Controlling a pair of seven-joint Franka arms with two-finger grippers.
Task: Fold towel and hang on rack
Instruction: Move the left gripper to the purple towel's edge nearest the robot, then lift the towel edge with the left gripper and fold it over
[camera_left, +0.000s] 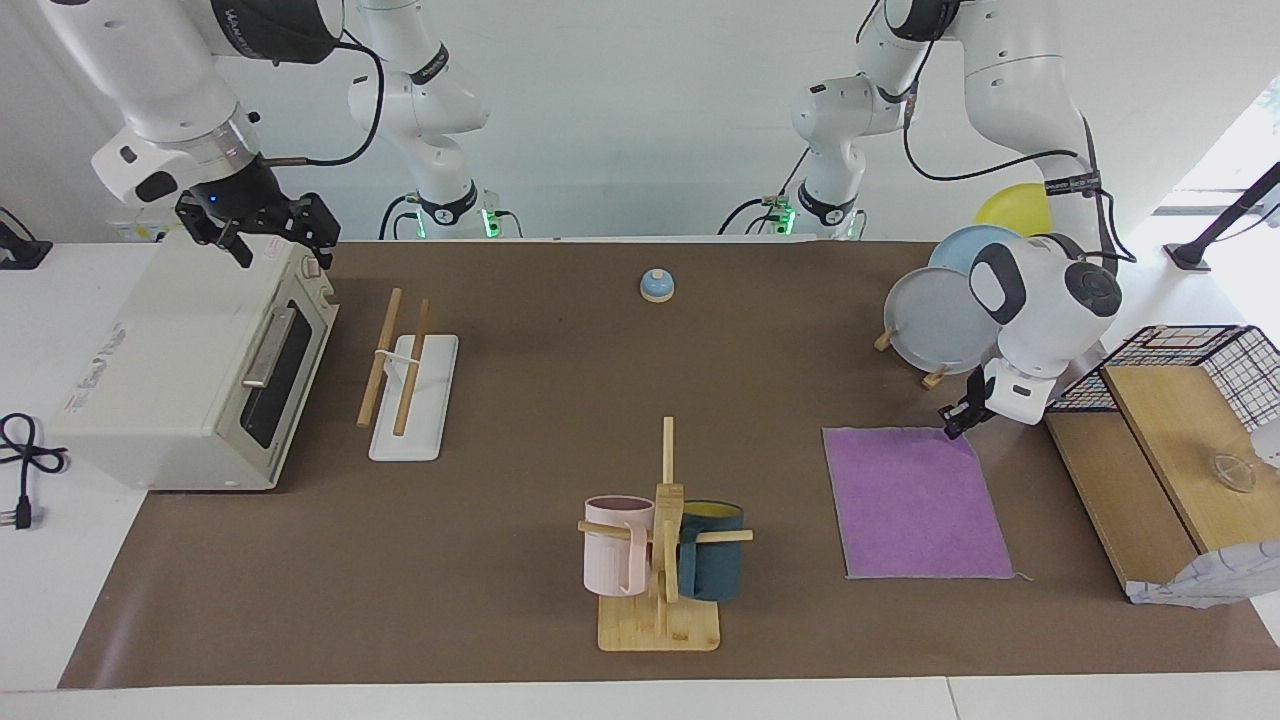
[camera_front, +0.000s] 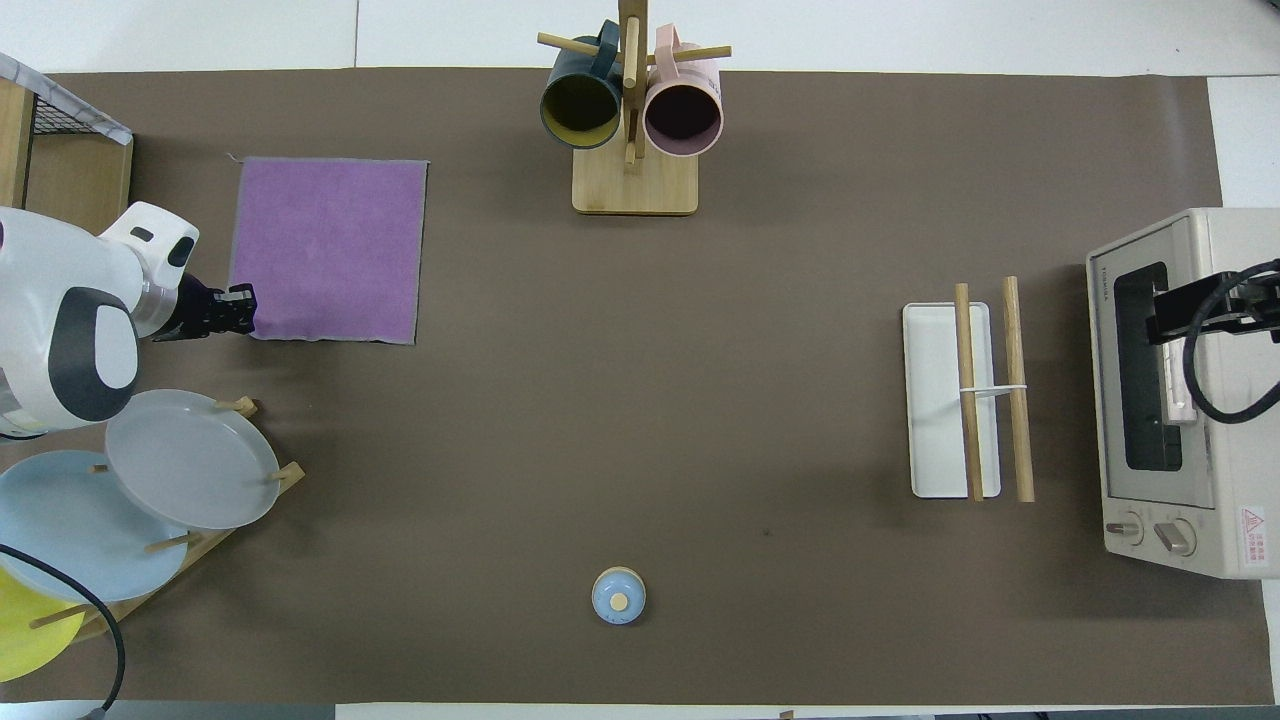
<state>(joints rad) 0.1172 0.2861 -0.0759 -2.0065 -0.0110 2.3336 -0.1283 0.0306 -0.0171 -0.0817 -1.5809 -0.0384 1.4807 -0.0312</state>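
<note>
My left hand is pinched on the near corner of the towel, which lies flat, purple face up, on the surface. My right hand (jaws wide) waits over the toaster oven, the rack just beside it.

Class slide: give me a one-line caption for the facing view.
Left claw shut on a corner of the flat purple towel; right claw waits open over the toaster oven.

Brown-matted table, towel, rack
</note>
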